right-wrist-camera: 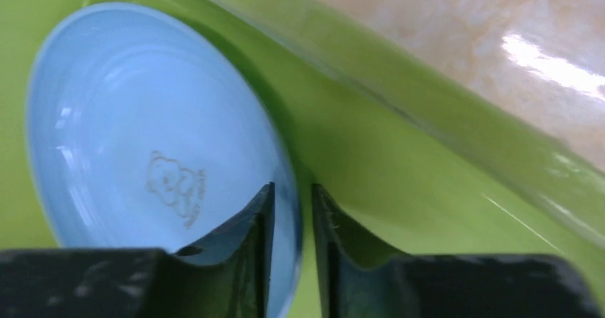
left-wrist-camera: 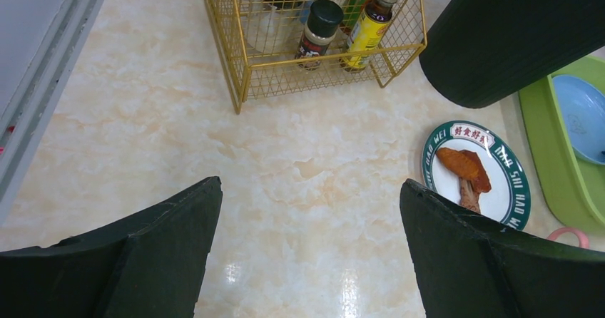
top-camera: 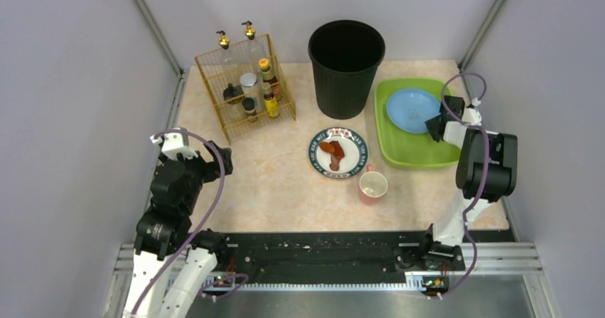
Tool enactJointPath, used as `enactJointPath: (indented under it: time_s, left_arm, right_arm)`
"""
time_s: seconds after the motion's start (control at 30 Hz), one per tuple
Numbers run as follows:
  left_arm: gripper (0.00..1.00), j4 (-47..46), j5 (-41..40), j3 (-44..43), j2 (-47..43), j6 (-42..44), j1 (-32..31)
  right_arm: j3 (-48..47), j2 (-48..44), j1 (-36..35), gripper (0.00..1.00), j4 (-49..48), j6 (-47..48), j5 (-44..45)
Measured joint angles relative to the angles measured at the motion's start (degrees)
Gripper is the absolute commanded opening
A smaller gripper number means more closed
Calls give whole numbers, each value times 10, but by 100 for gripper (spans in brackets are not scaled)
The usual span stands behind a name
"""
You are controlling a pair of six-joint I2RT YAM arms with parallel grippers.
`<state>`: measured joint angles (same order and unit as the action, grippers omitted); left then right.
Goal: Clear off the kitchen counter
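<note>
The kitchen counter (top-camera: pixel 271 190), a beige-pink marbled slab, fills the middle of the top view. It runs from the black rail strip (top-camera: pixel 314 250) at the bottom of the frame to the back wall at the top. At its centre lies a green-rimmed plate (top-camera: pixel 338 152) carrying reddish-brown food pieces (top-camera: pixel 332 149). A pink cup (top-camera: pixel 373 187) stands upright just beside this plate, to the lower right. A black bin (top-camera: pixel 346 68) stands at upper centre. A gold wire rack (top-camera: pixel 246 86) holding bottles and jars occupies the upper left. A lime-green tray (top-camera: pixel 410 154) sits at the right of the counter, with a blue plate (top-camera: pixel 412 109) lying in its upper part. A small bear outline is embossed on the blue plate's face.

The left end effector (left-wrist-camera: pixel 310 184) is at the left of the top view, jaws spread wide with bare counter between them. The right end effector (right-wrist-camera: pixel 292 190) is at the right, over the tray. Its jaws stand a narrow gap apart, astride the rim of the blue plate. Whether they clamp the rim cannot be told.
</note>
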<state>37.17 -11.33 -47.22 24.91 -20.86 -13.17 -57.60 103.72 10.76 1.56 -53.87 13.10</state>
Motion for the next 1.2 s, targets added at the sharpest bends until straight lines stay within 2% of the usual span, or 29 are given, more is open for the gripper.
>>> enactJointPath:
  time_s: [0.07,0.3,0.4,0.53,0.8,1.1,1.2]
  left_arm:
    - [99,0,-1,0,0,0,0]
    - [99,0,-1,0,0,0,0]
    - [99,1,-1,0,2,0,0]
    - [99,1,-1,0,2,0,0]
    - [99,1,0,0,2,0,0]
    - [99,1,-1,0,2,0,0]
    - [99,1,-1,0,1,0,0]
  right_arm:
    - [-8,5,0,46,-3,4,-4]
    - [-3,-7,1,69,-11,28,-5]
    - [12,-31,2,73,2,43,-5]
    - [29,-83,2,75,19,69,-8]
    - [47,-260,-25,76,43,154,-13]
    - [78,-430,-96,71,83,233,-115]
    - [97,-461,-122,69,107,254,-141]
